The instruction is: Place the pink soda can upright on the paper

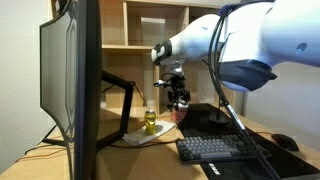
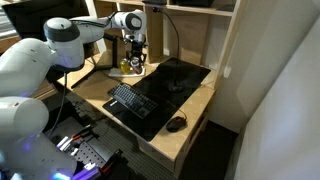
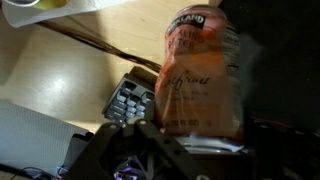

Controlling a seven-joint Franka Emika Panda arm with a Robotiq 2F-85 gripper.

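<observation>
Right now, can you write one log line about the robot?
gripper: shut on pink soda can | paper: can not on it yet

Glossy white rounded arm [image 1: 275, 35] shells, dark-seamed; black cable [image 1: 213, 50] alongside; black gripper [image 1: 179, 103].

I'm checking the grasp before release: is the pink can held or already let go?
Held. The wrist view shows the pink can close up, lodged inside the end effector, its label facing the camera.
</observation>
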